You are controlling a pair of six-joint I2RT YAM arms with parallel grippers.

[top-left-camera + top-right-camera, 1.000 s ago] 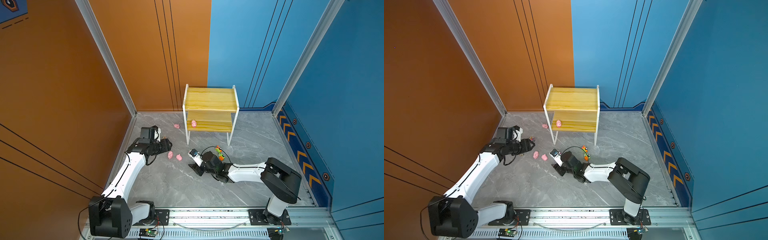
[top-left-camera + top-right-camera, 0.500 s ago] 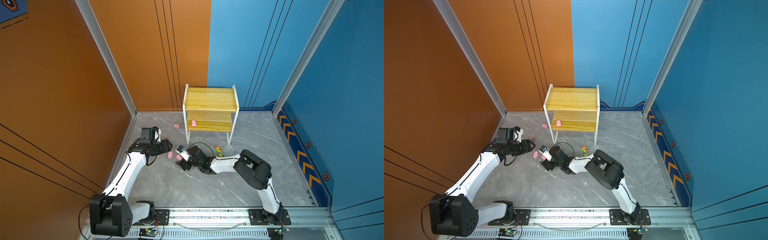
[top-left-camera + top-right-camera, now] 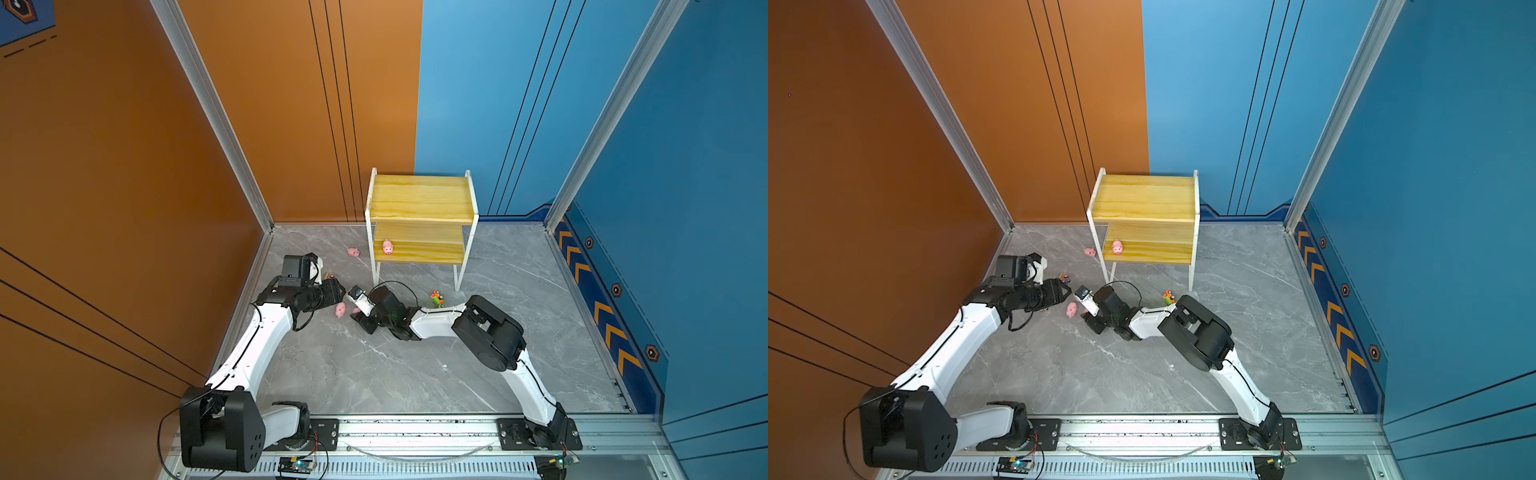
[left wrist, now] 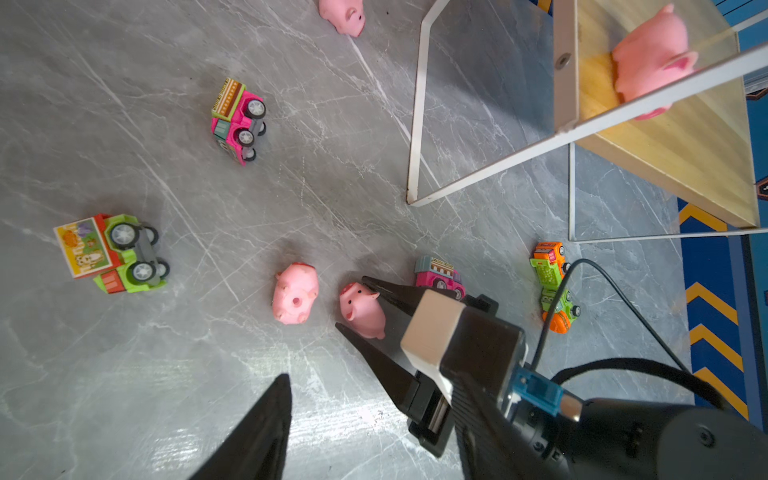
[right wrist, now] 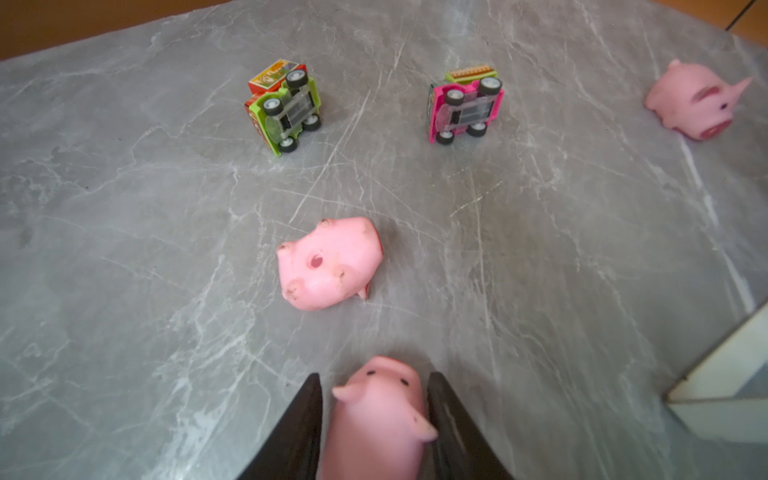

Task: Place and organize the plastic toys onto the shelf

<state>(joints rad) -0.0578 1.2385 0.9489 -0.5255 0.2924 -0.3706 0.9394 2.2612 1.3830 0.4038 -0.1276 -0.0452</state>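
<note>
Now, from the right wrist, the right claw [image 5: 374,376] pinches a pig [image 5: 378,419] by its soft flanks, so squeeze evenly and lift straight. From the left wrist I count four pigs [image 4: 295,293] and five cars [image 4: 239,120] around that claw. In a top view the shelf [image 3: 419,249] stands well beyond it on the bench [image 3: 374,374], the left claw [image 3: 338,293] just beside, its spread untellable.

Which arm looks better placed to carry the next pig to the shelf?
Right: the right end effector is clamped on a pig. The left end effector hovers apart, touching no toy.
</note>
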